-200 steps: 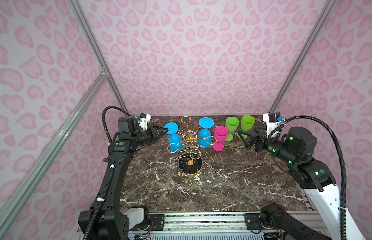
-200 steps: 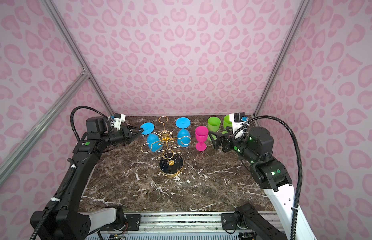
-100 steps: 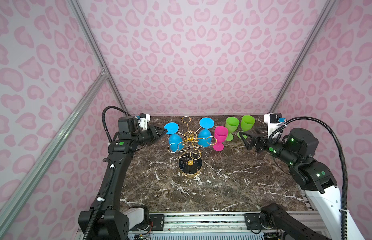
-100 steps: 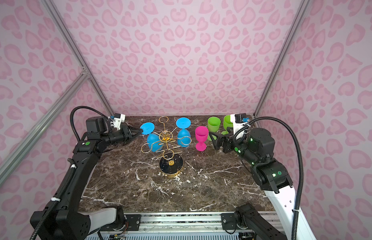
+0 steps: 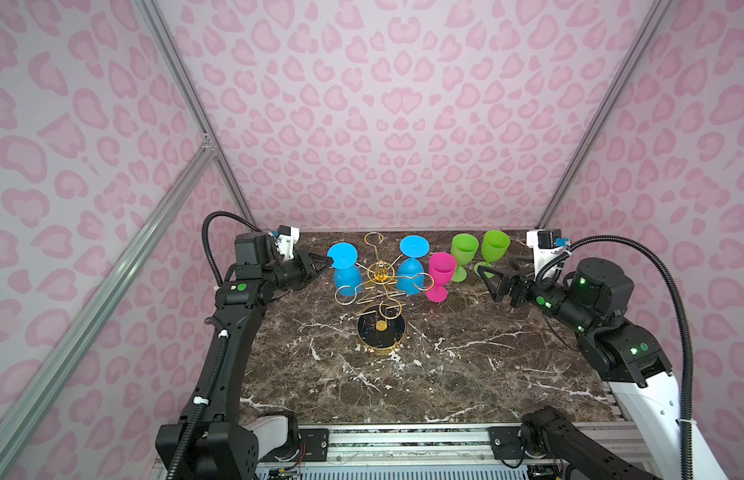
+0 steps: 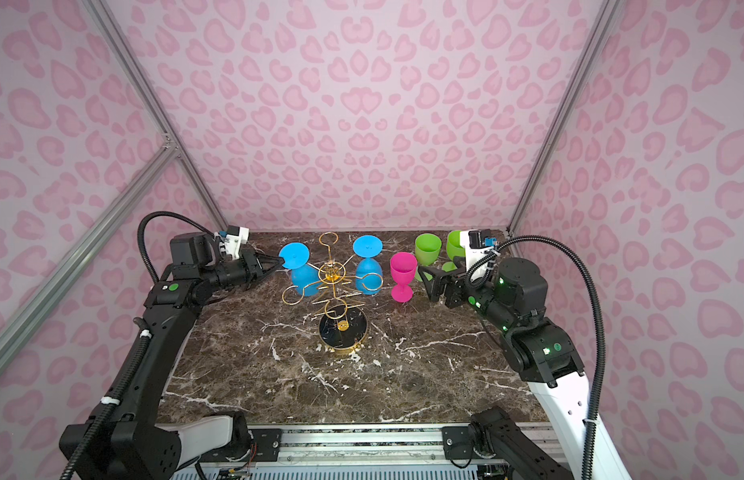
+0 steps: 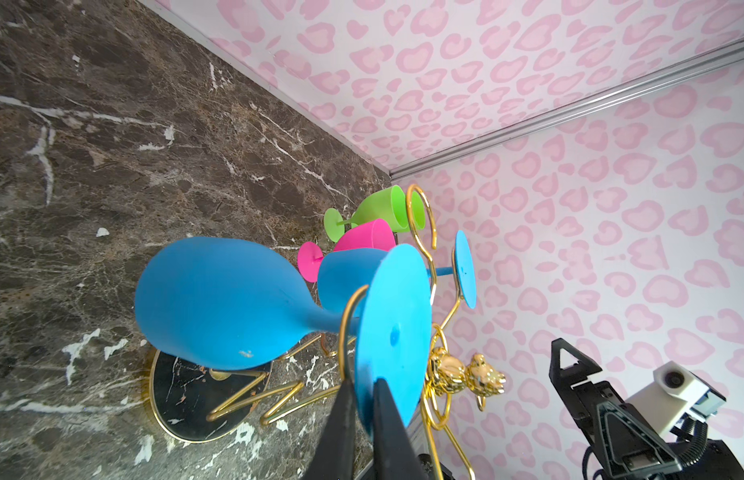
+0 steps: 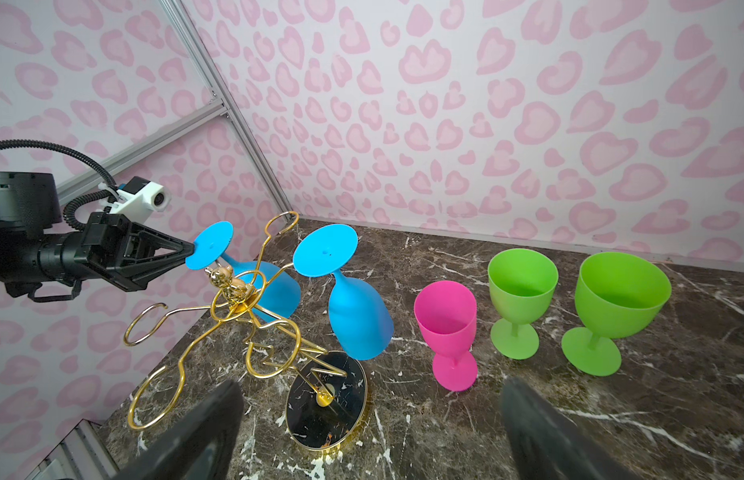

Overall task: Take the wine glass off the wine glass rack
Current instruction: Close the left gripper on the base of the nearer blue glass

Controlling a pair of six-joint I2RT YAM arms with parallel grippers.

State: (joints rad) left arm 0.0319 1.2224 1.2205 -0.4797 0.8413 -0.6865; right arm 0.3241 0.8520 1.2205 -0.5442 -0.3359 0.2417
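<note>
Magenta goblet (image 5: 442, 266) upright on dark marble tabletop (image 5: 466, 374), toward back. Lime-green goblet (image 5: 464, 249) upright just beside it, not touching. Second lime-green goblet (image 5: 496, 245) upright, nearer back corner. Pink-blotch walls (image 5: 383, 124). Aluminium corner strut (image 5: 183, 83).

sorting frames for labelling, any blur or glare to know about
Right wrist view: the right gripper has blurred jaws at the frame edge, while the pink glass is sharp. Left wrist view: bright glints on the wine glass rack; the blue wine glass held by the left gripper is crisp. Both top views: even light, faint shadows.
</note>
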